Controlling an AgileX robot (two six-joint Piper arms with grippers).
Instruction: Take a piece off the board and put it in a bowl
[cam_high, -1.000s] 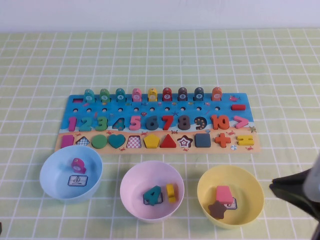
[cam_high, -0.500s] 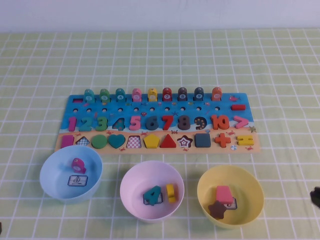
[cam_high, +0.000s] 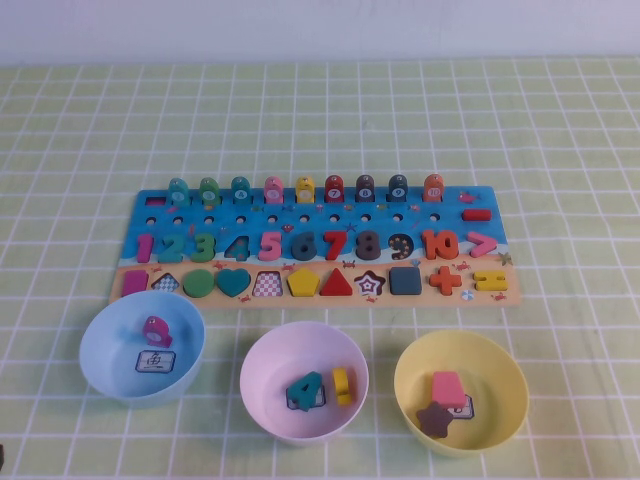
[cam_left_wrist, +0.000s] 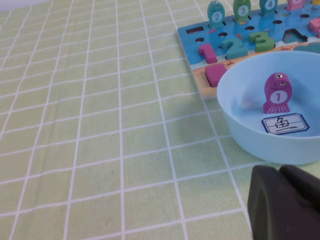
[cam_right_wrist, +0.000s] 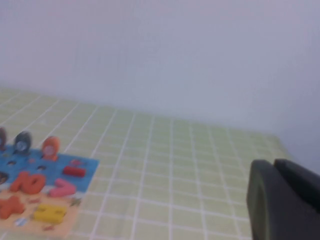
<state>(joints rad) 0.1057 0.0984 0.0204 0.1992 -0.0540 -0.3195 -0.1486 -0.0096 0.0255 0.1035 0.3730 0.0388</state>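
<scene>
Scanning from my left, my left gripper (cam_left_wrist: 285, 200) sat low beside the round light blue plastic bowl (cam_left_wrist: 250, 135), which held a purple fish-shaped peg (cam_left_wrist: 276, 93) over a label card; only a dark edge of that gripper showed in its wrist view, so I could not tell whether its fingers were spread or pressed together. Beyond the bowl lay the long blue and tan wooden puzzle board (cam_high: 300, 215), its star slot bare. Next came the round pink plastic bowl (cam_high: 262, 400) with a teal number four and a yellow piece. Then the round yellow plastic bowl (cam_high: 505, 375): the small dull brown wooden star (cam_high: 436, 419) rested inside it, touching the pink trapezoid piece (cam_high: 446, 386). I judged the drop done, so doing this step well meant pulling clear high and wide of the bowl rims. My right gripper (cam_right_wrist: 285, 200) was off to the right, facing the board's far end; its fingers were cut off too, state unknown. Only an edge of my left gripper appeared in the high view.
</scene>
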